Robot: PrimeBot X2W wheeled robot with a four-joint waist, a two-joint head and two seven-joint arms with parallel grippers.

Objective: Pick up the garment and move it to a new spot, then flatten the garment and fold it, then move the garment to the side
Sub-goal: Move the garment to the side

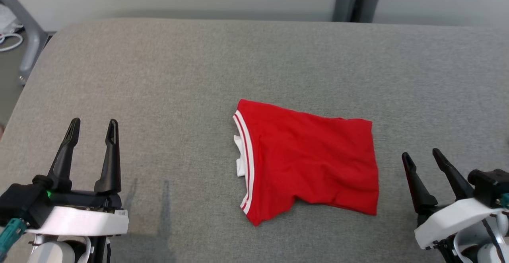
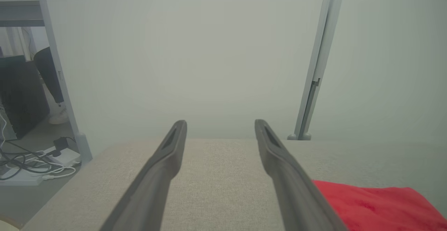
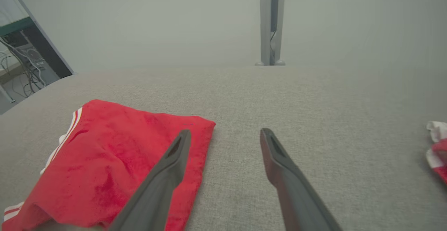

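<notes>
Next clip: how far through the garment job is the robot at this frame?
Looks done: the red garment lies in a compact, roughly rectangular fold on the grey surface. In hand: nothing; the left gripper and right gripper are open, either side of it, not touching. Left: moving it to the side.

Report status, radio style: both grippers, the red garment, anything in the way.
Left gripper open, empty. Right gripper open, empty. Red garment between them on grey surface, ungripped. Another red-and-white cloth apart, off to right.
</notes>
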